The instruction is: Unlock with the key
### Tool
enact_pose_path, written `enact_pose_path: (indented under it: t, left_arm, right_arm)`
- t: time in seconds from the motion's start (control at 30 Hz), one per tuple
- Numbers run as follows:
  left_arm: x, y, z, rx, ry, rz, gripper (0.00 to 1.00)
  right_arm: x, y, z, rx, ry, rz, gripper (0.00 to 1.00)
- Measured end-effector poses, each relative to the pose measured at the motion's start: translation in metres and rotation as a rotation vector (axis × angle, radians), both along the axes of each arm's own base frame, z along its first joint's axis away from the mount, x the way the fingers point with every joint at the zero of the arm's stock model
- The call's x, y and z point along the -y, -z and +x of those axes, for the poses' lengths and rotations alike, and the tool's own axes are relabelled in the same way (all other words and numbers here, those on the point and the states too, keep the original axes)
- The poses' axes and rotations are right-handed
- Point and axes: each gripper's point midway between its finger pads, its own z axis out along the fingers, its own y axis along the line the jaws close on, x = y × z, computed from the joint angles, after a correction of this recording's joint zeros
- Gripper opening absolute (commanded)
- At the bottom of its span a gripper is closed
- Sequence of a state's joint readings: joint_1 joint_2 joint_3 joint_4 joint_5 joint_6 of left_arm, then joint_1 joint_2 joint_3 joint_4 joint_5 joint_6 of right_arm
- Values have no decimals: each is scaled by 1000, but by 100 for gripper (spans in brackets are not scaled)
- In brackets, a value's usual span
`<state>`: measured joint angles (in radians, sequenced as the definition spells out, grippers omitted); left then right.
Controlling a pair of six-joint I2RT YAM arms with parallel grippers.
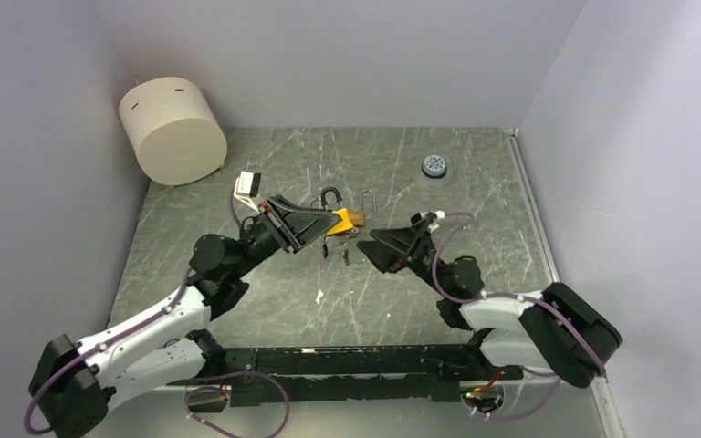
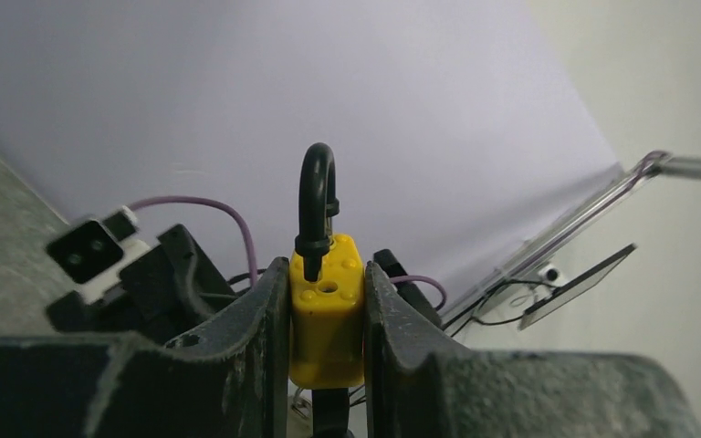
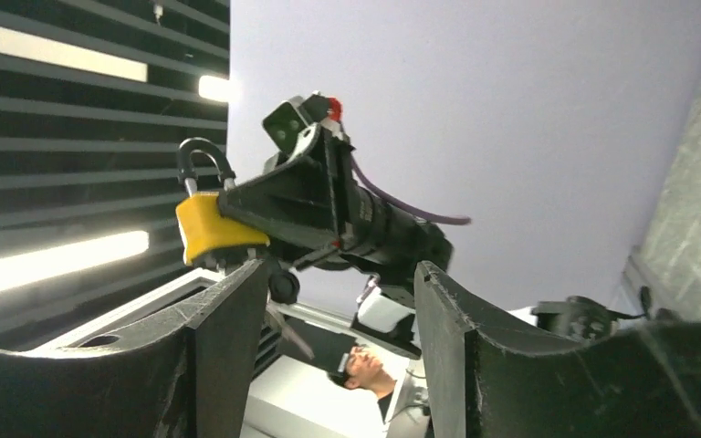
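My left gripper (image 1: 333,224) is shut on the yellow padlock (image 1: 347,219) and holds it above the table, black shackle (image 1: 331,196) pointing away. In the left wrist view the padlock body (image 2: 327,319) is squeezed between both fingers, with the shackle (image 2: 316,196) upright. A black key head (image 2: 330,412) sticks out under the body. I cannot tell if the shackle is latched. My right gripper (image 1: 376,243) is open and empty, just right of the lock. In the right wrist view the padlock (image 3: 214,228) and key head (image 3: 284,286) sit up left of my gripper (image 3: 338,274).
A white cylinder roll (image 1: 172,130) stands at the back left. A small blue round object (image 1: 434,165) lies at the back right. A brass padlock's steel shackle is behind the lock. A small white scrap (image 1: 319,294) lies on the dark marbled table (image 1: 475,192).
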<state>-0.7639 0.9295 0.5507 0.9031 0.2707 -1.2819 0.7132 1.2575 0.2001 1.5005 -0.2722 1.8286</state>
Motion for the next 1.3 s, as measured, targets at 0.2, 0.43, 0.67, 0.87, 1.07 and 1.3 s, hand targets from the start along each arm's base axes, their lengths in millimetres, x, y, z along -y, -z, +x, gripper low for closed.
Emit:
enact_pose_path:
  t: [0.2, 0.43, 0.67, 0.87, 1.07, 1.3]
  left_arm:
    - [2, -2, -12, 196, -39, 183, 3]
    - [14, 20, -38, 418, 92, 411, 2]
    - [16, 54, -53, 480, 209, 530, 3]
    - [20, 59, -66, 518, 314, 525, 2]
    - [19, 61, -79, 554, 395, 510, 3]
    - [17, 53, -92, 631, 464, 460, 3]
  right_arm:
    - [31, 0, -21, 134, 69, -33, 65]
    - [34, -35, -26, 376, 176, -212, 66]
    - [46, -113, -31, 690, 349, -460, 68]
    - [31, -104, -33, 880, 268, -624, 68]
    - [8, -54, -40, 902, 34, -693, 68]
    - [7, -57, -76, 1031, -86, -582, 68]
